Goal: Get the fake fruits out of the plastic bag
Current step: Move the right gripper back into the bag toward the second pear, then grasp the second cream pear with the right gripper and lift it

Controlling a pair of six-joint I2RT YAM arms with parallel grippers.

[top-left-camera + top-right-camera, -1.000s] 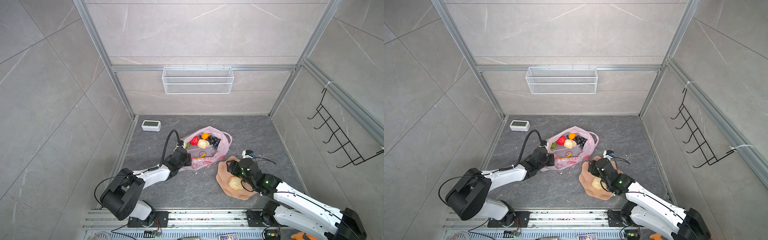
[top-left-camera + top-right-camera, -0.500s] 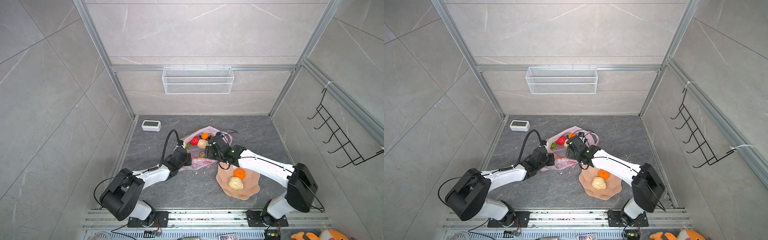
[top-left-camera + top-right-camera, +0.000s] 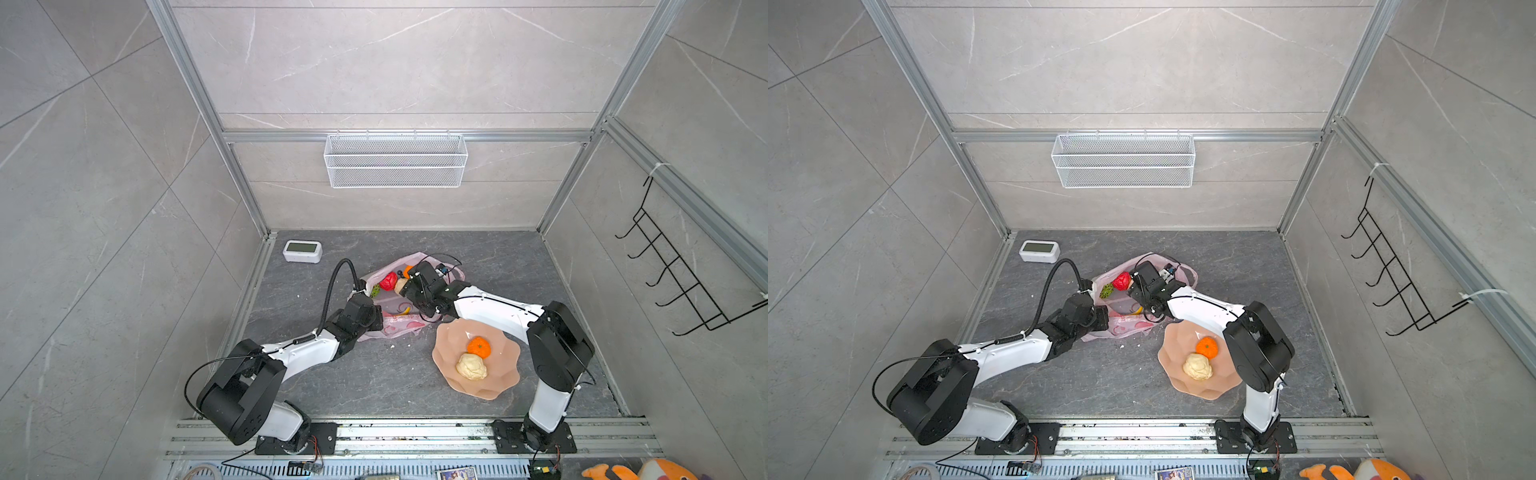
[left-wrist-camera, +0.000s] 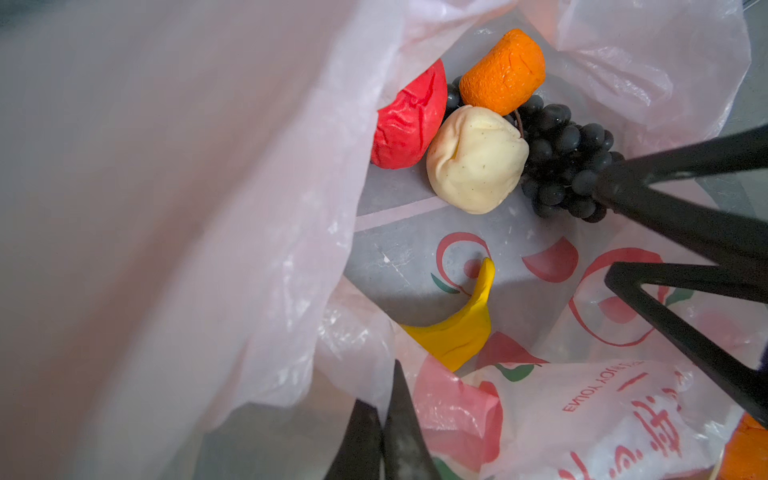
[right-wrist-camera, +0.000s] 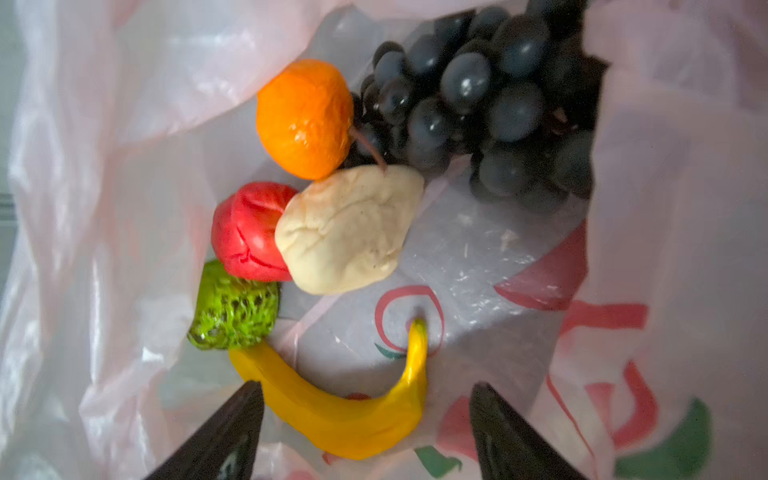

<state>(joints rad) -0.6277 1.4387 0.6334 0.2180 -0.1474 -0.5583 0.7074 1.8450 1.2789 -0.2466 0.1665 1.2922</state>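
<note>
On desk point(image 3: 374, 382), plastic bag point(image 3: 399, 328) holds 6 fake fruits point(image 4: 478, 158): 1 orange point(image 5: 305, 118), 1 red apple point(image 5: 245, 230), 1 cream lump point(image 5: 347, 228), 1 grape bunch point(image 5: 478, 104), 1 banana point(image 5: 345, 419), 1 green ball point(image 5: 235, 309); pink dish point(image 3: 505, 376) has 2, 2nd orange point(image 3: 478, 346) & 2nd cream lump point(image 3: 471, 366). Left end effector point(image 4: 380, 409) clamped on bag film; right end effector point(image 5: 368, 390) jaws apart, inside bag over banana. Grape bunch cut off in right wrist view; film hides green ball in left wrist view.

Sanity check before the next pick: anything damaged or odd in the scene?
Yes. Inside the plastic bag, the red apple is creased and caved in, and the orange looks squashed out of round. Small white crumbs lie on the floor beside the bag.
</note>
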